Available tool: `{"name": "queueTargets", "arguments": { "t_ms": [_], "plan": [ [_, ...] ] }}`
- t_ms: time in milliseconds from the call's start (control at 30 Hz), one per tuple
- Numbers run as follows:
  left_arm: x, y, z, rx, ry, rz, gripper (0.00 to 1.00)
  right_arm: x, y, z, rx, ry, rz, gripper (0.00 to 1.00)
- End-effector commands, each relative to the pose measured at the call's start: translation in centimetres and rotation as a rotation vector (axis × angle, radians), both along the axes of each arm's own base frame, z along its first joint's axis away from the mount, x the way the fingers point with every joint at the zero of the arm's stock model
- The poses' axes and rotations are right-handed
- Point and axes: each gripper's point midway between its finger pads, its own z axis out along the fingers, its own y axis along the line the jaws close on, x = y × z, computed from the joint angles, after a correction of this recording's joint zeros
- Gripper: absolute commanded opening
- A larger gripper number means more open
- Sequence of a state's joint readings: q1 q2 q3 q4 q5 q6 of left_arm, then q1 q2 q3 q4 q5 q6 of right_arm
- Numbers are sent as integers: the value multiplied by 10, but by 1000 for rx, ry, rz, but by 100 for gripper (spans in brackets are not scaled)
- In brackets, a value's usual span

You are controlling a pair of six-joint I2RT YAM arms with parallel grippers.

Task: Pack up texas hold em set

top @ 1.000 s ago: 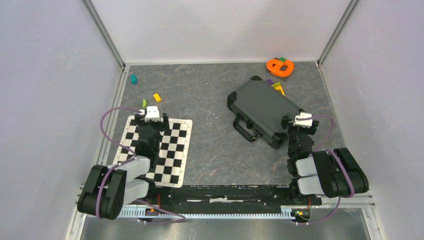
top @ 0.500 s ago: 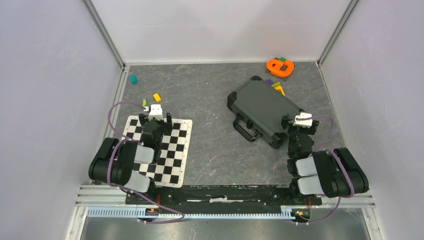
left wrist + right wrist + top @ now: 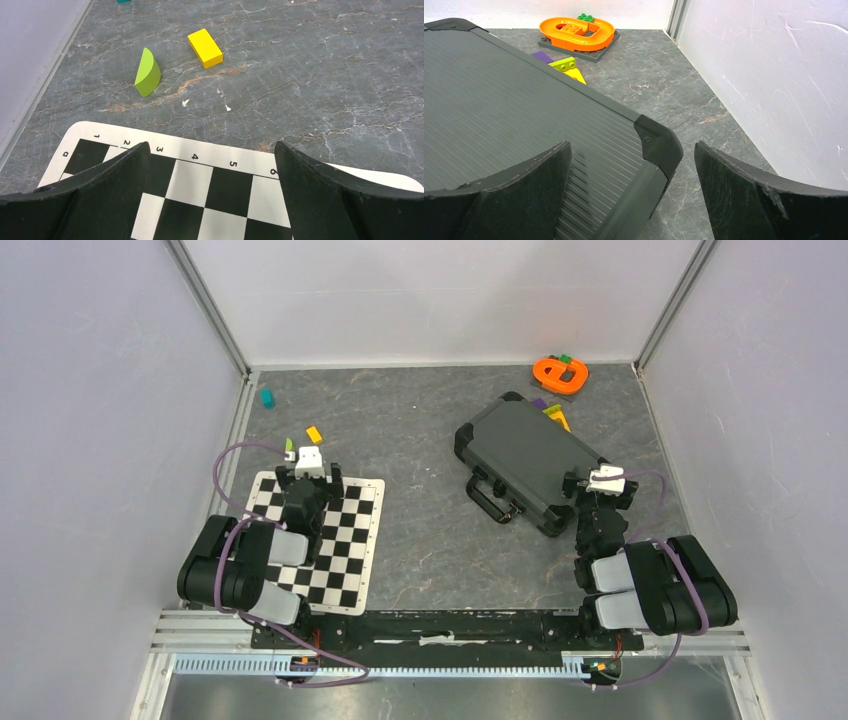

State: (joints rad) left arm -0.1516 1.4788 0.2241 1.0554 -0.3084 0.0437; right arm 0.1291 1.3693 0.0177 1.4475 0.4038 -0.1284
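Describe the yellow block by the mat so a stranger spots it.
Find the black-white checkered mat at the left. Just beyond its far edge lie two small blocks. The yellow block is the flat rectangular one, right of the green half-round block.

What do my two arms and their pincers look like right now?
The left arm and right arm have black joints and light grey links, each with a looping purple cable and a white block at the wrist. The left pincer and right pincer each have two matte black fingers, curved inside.
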Motion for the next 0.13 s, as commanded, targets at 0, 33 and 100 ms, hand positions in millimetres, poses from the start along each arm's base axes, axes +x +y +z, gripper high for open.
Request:
{"name": "queueTargets", "arguments": {
  "t_ms": [0, 33, 100],
  "plan": [
    [13, 1, 20, -38, -70, 16, 100, -32, -7, -41, -44, 133, -15, 98],
    [13, 1, 19, -39, -67, 15, 100, -32, -8, -41, -44, 134, -16, 98],
    [12, 2, 20, -40, -74, 18, 100, -32, -7, -41, -44, 133, -15, 98]
  ]
}}
